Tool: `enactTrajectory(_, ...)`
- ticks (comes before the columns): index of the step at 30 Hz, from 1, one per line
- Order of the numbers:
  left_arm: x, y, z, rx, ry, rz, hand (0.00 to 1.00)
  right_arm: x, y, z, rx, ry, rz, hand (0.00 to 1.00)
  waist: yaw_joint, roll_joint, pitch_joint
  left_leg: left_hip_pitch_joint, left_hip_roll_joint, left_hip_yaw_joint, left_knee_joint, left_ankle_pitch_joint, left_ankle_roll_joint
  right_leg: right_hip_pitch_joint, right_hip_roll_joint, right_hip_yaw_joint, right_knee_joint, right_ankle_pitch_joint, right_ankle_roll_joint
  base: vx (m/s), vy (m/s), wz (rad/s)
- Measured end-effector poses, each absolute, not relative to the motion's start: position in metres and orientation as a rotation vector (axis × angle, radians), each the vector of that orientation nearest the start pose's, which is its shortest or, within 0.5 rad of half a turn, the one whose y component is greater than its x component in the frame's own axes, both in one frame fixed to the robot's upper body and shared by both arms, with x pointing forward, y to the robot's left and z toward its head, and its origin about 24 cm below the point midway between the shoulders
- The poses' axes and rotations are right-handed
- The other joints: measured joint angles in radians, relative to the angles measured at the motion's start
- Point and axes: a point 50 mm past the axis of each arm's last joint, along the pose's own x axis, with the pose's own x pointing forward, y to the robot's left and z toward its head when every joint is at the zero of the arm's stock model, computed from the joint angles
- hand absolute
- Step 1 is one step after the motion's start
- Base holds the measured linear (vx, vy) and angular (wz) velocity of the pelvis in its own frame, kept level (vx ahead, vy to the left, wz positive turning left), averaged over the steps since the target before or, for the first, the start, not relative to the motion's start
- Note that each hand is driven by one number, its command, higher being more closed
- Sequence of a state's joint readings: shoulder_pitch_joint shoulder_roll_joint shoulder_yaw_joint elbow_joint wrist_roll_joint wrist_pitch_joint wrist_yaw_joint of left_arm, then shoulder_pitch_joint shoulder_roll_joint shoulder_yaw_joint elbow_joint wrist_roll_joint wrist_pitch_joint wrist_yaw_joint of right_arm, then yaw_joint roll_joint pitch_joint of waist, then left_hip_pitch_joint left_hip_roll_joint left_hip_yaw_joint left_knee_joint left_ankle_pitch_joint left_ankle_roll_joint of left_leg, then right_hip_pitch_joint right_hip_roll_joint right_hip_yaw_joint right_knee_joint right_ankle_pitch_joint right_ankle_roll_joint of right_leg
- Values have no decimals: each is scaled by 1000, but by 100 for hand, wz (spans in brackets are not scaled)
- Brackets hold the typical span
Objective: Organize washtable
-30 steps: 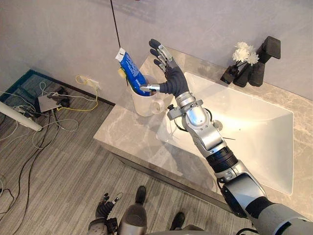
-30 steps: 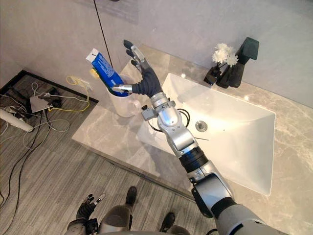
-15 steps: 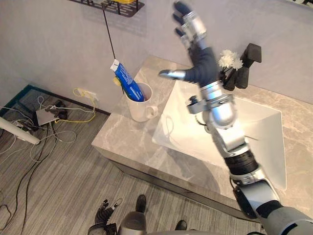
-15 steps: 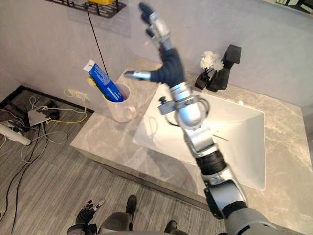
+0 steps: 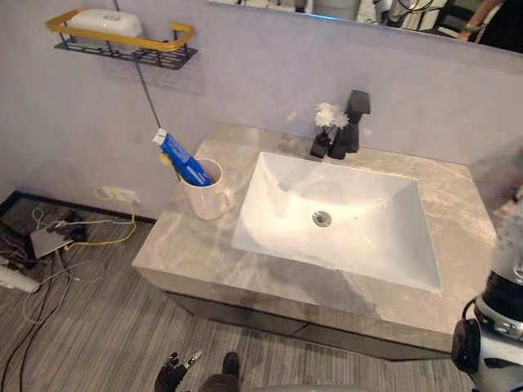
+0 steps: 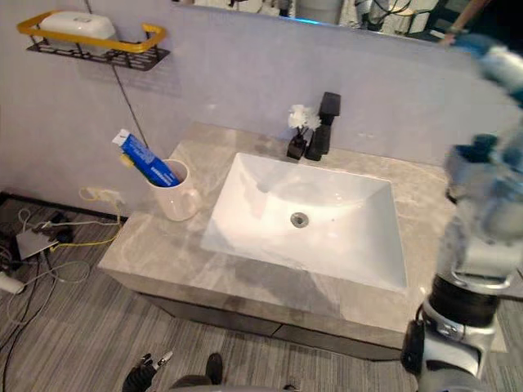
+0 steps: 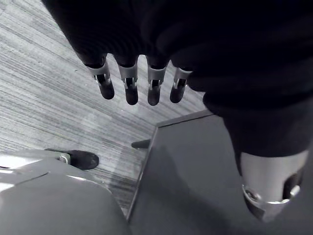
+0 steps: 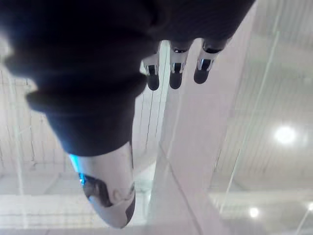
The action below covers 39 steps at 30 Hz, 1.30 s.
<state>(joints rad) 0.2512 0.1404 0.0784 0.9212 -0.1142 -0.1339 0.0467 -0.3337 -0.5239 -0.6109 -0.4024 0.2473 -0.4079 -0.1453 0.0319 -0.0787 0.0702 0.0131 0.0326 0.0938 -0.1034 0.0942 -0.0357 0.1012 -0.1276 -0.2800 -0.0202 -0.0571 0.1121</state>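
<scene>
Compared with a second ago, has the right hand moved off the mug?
Yes. The right hand has left the mug and swung rightward, past the far end of the sink.

- No text, number or sign could be read in any view.
- Blue toothpaste tube with a white end [image 5: 183,162], standing tilted in the white ceramic mug [image 5: 208,199]: pale print is seen on its face, too small to be read.
- White oblong box [image 5: 106,22] on the yellow-railed black wire wall shelf [image 5: 181,31]: no marking could be made out.
</scene>
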Motion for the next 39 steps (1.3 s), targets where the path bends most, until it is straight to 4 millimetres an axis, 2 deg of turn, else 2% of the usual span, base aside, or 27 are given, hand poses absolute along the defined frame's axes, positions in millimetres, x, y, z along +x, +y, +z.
enactTrajectory(1,61,224,-152,19,1015,299,0,174,-295,287,-289,-1288,-506,0,-18,0,-7,0,0,4,0,0,0,-2,0,5,-1,0,0,-16,-1,-12)
enactTrajectory(3,61,225,-152,21,1018,300,0,170,-313,260,-276,-1159,-598,0,-26,-2,-21,0,0,8,0,0,0,-4,2,9,-1,0,0,-8,-5,-7)
enactTrajectory(5,61,226,-152,23,1020,301,0,166,-329,214,-219,-952,-737,0,-48,-6,-37,2,1,10,1,0,0,-4,3,10,-1,1,0,0,-5,-2)
enactTrajectory(6,60,226,-152,23,1021,301,0,165,-331,200,-212,-891,-768,0,-50,-7,-40,3,1,13,2,-1,-1,-4,3,13,-1,1,-1,-3,-4,-12)
enactTrajectory(7,60,226,-152,22,1023,300,0,161,-334,173,-191,-758,-826,0,-51,-7,-40,8,2,21,3,-2,-3,-4,3,22,-1,2,-2,-7,0,-15)
enactTrajectory(8,60,226,-152,20,1024,300,0,158,-334,158,-185,-686,-854,0,-51,-7,-40,10,3,26,2,-4,-4,-4,3,27,-1,2,-2,-21,3,-23)
enactTrajectory(10,58,225,-153,-20,1024,335,0,138,-328,111,-144,-457,-954,0,-54,0,-44,19,4,47,0,-15,-8,-5,0,36,-1,-8,-3,-21,4,-24)
enactTrajectory(11,56,224,-153,-30,1027,347,0,132,-326,100,-140,-402,-981,0,-57,2,-46,21,5,52,0,-18,-7,-6,-2,36,0,-8,-4,4,4,-21)
enactTrajectory(12,54,223,-154,-47,1027,366,0,119,-321,82,-124,-305,-1036,0,-64,8,-50,26,9,71,1,-23,-4,-6,-7,36,4,-8,-4,25,20,-17)
enactTrajectory(14,50,221,-154,-72,1026,392,0,105,-316,61,-112,-183,-1100,0,-70,13,-52,40,8,98,6,-26,2,-10,-15,40,22,-8,-4,38,36,-32)
enactTrajectory(15,51,217,-154,-92,1016,398,0,95,-316,55,-133,-131,-1141,0,-72,29,-59,48,8,121,6,-29,5,-19,-20,48,32,-6,-1,30,40,-43)
enactTrajectory(18,55,211,-153,-121,994,421,0,86,-318,39,-130,-51,-1215,0,-71,32,-59,66,9,145,6,-41,1,-19,-28,48,47,-10,-1,10,36,-29)
enactTrajectory(19,61,203,-152,-150,972,416,0,79,-318,18,-116,53,-1259,0,-70,31,-59,76,11,157,4,-50,-5,-19,-32,48,59,-14,-1,0,23,-19)
enactTrajectory(20,64,198,-152,-161,966,410,0,73,-318,8,-113,105,-1273,0,-70,31,-59,79,11,159,2,-51,-4,-18,-32,49,62,-15,-1,-4,17,-17)
enactTrajectory(21,67,193,-152,-173,958,407,0,65,-315,-11,-98,213,-1289,0,-68,32,-59,86,13,164,0,-53,-4,-18,-32,48,72,-23,-6,-1,5,-12)
enactTrajectory(23,65,192,-153,-179,968,419,0,50,-307,-47,-48,396,-1299,0,-68,35,-59,101,16,174,0,-57,-2,-11,-33,47,78,-28,-9,19,2,-14)
enactTrajectory(24,65,192,-154,-178,969,419,0,44,-303,-57,-15,446,-1308,0,-67,36,-59,105,17,177,0,-58,-2,-9,-33,47,79,-29,-10,23,1,-10)
enactTrajectory(26,65,191,-155,-184,980,415,0,22,-284,-95,98,655,-1304,0,-62,39,-59,119,20,180,0,-62,-6,2,-33,45,86,-39,-13,29,-4,-3)
enactTrajectory(27,65,190,-156,-186,983,416,0,18,-279,-103,129,700,-1283,0,-60,40,-58,124,20,181,0,-63,-8,5,-33,45,89,-42,-13,42,-4,-1)
enactTrajectory(29,68,189,-157,-188,991,409,0,4,-255,-125,216,844,-1152,0,-47,43,-57,136,20,181,0,-69,-13,17,-32,42,87,-46,-15,0,0,0)
enactTrajectory(31,69,189,-157,-189,992,400,0,2,-241,-135,263,909,-1043,0,-40,43,-57,134,19,178,-1,-70,-13,18,-32,39,86,-48,-13,29,4,6)
enactTrajectory(35,73,189,-158,-186,997,387,0,-2,-226,-145,328,975,-923,0,-16,41,-58,122,11,155,0,-70,-10,23,-38,19,80,-48,-5,51,13,19)
enactTrajectory(39,73,189,-160,-178,1013,379,0,-1,-208,-157,365,1061,-810,0,-15,40,-56,123,-3,115,0,-66,-5,61,-45,-18,53,-39,17,61,5,26)
